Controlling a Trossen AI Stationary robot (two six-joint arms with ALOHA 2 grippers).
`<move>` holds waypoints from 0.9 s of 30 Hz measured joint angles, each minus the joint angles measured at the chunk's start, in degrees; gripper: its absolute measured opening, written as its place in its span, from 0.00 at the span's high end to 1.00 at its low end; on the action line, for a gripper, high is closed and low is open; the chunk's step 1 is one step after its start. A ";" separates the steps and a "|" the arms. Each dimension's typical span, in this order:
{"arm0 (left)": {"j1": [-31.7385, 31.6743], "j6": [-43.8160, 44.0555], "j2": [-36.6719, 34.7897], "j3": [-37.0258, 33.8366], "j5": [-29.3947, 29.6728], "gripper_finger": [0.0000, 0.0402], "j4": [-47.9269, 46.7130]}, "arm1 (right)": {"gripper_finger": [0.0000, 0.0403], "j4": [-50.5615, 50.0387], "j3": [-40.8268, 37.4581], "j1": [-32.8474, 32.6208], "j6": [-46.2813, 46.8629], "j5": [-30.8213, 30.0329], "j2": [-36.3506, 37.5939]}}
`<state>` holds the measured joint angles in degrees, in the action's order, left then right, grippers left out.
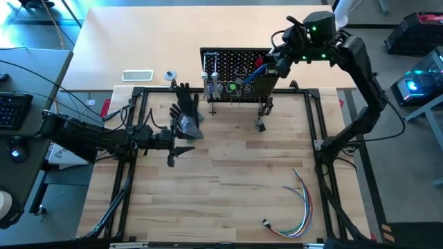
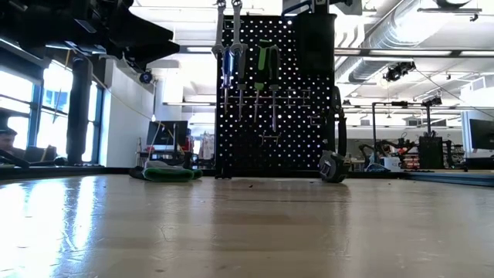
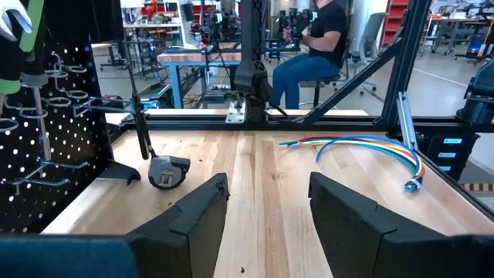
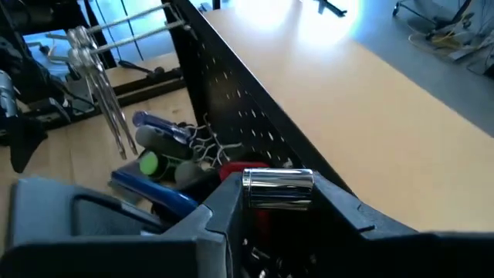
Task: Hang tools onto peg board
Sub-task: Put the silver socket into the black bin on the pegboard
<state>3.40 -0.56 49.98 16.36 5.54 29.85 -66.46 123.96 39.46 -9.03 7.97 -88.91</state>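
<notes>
The peg board (image 1: pixel 239 66) stands upright at the far side of the pale wooden tabletop (image 1: pixel 228 180), a flat black metal panel full of small round holes, with thin wire hooks. Slim silver wrenches (image 1: pixel 213 84) hang at its left end; beside them hang green-and-black-handled screwdrivers (image 2: pixel 266 69) and a blue-handled tool (image 4: pixel 162 127). A rectangular black box bin (image 2: pixel 315 46) sits on the board's right side.

The right tool (image 4: pixel 278 193) is at the board's top edge above the bin, its dark fingers pinching a tool with a shiny cylindrical metal end (image 4: pixel 278 188) and a red part just below it.

The left tool (image 3: pixel 266 208) hovers well above the tabletop on the left, its two broad, matte black fingers spread apart with nothing between them. A crumpled black glove (image 1: pixel 185 111) lies near it, in front of the board's left end. A small round grey object with a black stem (image 3: pixel 166 170) rests by the board's foot. A bundle of coloured wires (image 1: pixel 297 204) curves across the near right.
</notes>
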 joint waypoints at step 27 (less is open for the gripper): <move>0.02 0.33 0.00 0.00 0.00 0.56 -0.09 | 0.68 -2.64 0.00 0.64 -1.96 2.71 0.19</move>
<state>3.42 -0.23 49.98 16.36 5.54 29.76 -69.10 123.96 40.10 -10.98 10.68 -88.73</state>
